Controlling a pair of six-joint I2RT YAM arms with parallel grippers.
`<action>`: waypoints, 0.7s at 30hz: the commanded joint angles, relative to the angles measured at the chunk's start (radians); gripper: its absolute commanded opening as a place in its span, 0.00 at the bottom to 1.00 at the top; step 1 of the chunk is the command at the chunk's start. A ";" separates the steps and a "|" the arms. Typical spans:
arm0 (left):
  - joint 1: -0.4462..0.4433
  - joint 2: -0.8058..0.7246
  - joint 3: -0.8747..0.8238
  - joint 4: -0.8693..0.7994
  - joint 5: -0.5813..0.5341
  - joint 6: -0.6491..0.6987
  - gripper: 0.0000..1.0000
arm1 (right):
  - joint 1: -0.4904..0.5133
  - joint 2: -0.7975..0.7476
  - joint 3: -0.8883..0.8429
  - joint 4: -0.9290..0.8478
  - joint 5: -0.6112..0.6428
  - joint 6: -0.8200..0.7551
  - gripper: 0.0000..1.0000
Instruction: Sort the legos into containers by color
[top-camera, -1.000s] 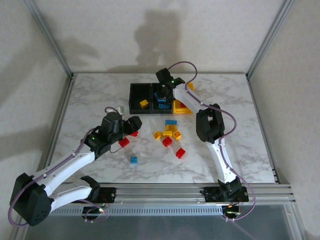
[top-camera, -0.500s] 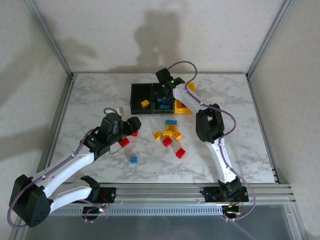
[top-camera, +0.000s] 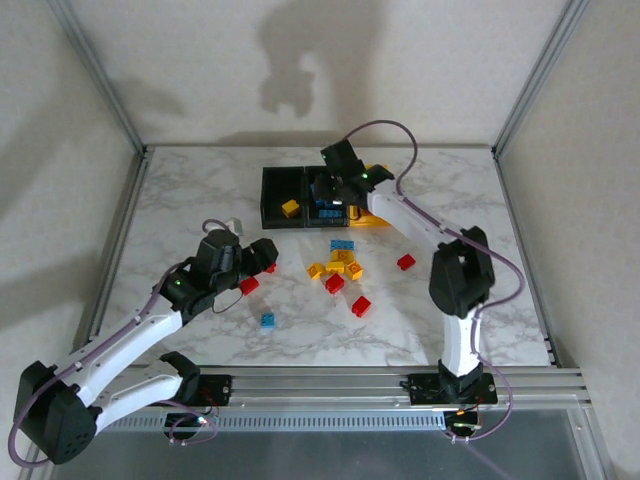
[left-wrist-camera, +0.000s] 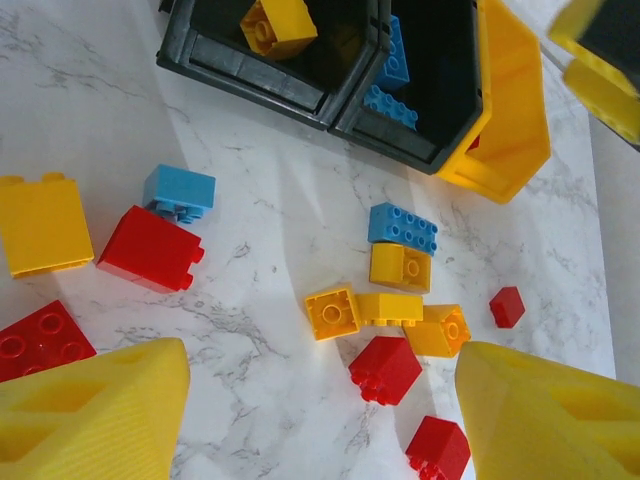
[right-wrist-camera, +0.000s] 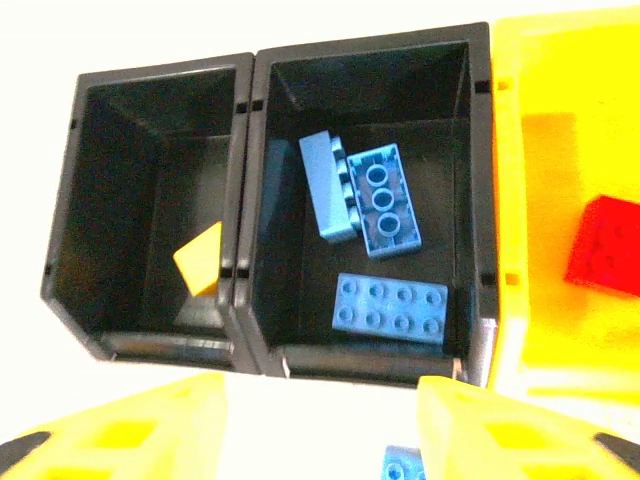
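Note:
The containers stand in a row at the back: a black bin (top-camera: 281, 197) holding a yellow lego (right-wrist-camera: 200, 258), a middle black bin (right-wrist-camera: 470, 150) with three blue legos (right-wrist-camera: 390, 308), and a yellow bin (right-wrist-camera: 560, 160) holding a red lego (right-wrist-camera: 605, 245). My right gripper (right-wrist-camera: 320, 430) hovers open over the middle bin's near wall, nothing between its fingers. My left gripper (left-wrist-camera: 320, 420) is open and empty above the table, with red legos (left-wrist-camera: 385, 368) and yellow legos (left-wrist-camera: 332, 312) just ahead. Loose legos (top-camera: 335, 267) lie mid-table.
More loose bricks lie beside the left gripper: a big yellow one (left-wrist-camera: 40, 225), a red one (left-wrist-camera: 150, 248), a blue one (left-wrist-camera: 178, 192). A lone blue brick (top-camera: 268, 320) sits nearer the front, a red one (top-camera: 405, 262) to the right. Metal frame posts border the table.
The right gripper has opened and lifted slightly over the middle bin, and its elbow swung right, uncovering a red brick. The left gripper drew back slightly toward the front left.

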 joint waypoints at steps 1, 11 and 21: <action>0.004 -0.024 0.002 -0.027 0.076 0.048 0.71 | 0.010 -0.141 -0.160 0.057 -0.005 -0.004 0.56; -0.064 -0.007 -0.025 0.019 0.191 0.076 0.71 | 0.011 -0.436 -0.556 0.049 -0.005 0.010 0.57; -0.128 0.023 -0.055 0.076 0.169 0.053 0.71 | 0.013 -0.493 -0.718 0.073 -0.036 0.061 0.62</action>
